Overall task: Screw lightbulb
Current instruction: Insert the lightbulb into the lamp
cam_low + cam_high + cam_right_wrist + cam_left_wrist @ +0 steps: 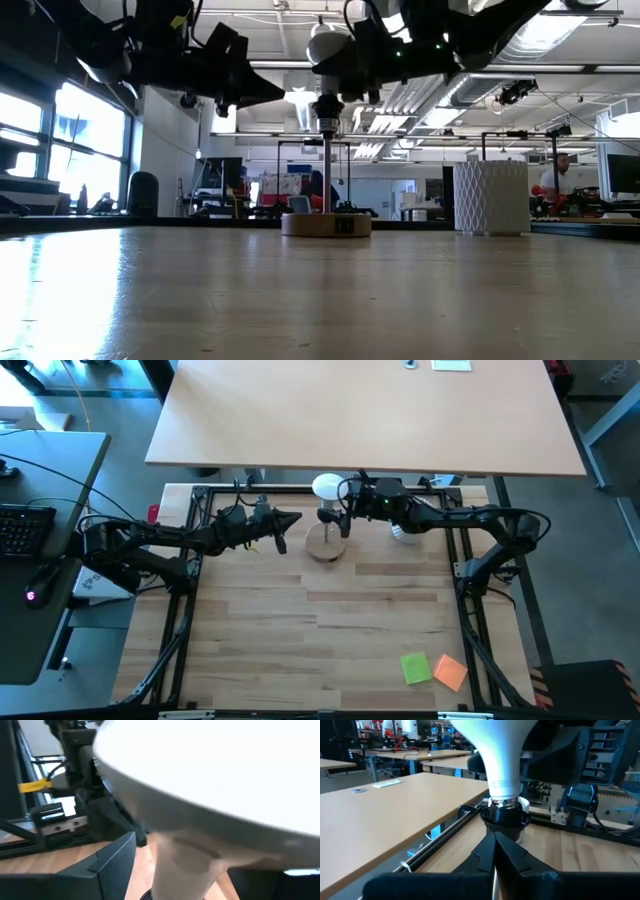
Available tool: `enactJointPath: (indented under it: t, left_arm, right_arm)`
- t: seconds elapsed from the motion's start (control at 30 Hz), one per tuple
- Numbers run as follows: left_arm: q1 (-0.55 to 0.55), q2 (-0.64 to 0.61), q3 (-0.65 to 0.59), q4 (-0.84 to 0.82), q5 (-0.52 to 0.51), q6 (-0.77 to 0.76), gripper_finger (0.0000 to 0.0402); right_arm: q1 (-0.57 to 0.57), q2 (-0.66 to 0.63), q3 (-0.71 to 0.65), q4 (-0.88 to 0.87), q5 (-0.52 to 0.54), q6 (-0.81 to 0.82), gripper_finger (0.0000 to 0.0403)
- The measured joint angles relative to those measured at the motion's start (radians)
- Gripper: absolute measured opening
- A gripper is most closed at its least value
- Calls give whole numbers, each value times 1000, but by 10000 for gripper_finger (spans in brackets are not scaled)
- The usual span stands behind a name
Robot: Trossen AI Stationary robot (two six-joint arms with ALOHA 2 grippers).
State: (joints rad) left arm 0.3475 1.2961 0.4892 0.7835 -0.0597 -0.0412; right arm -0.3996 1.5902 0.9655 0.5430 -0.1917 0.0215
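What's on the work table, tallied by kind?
Lightbulb: 1
Wooden lamp base with black socket: 1
White ribbed cup: 1
Sticky notes: 2, one green, one orange
Total: 5

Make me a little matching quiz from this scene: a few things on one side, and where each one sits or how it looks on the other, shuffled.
Things
1. lightbulb
2. left end effector
3. right end effector
4. sticky notes

Descriptions
A. fingers shut, pointing at the wooden lamp base from one side
B. green and orange, near the table's front edge
C. standing upright in the black socket
D. open, fingers on either side of the white globe

Pairs: 1-C, 2-A, 3-D, 4-B
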Motion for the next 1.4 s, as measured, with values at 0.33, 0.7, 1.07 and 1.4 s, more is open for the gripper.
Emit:
enactJointPath:
  t: [0.33,0.7,1.07,1.4]
  left_arm:
    - [-28,21,0,2,0,-7,0]
    - [-56,95,0,37,2,-36,0]
    - [-87,96,0,31,-4,-26,0]
    - [-101,96,0,63,-8,-25,0]
  right_arm:
    - [1,0,36,-76,29,-60,199]
    - [53,0,35,-73,54,-180,140]
    - [59,0,-34,107,60,-125,140]
    - [-1,-19,-154,356,32,36,140]
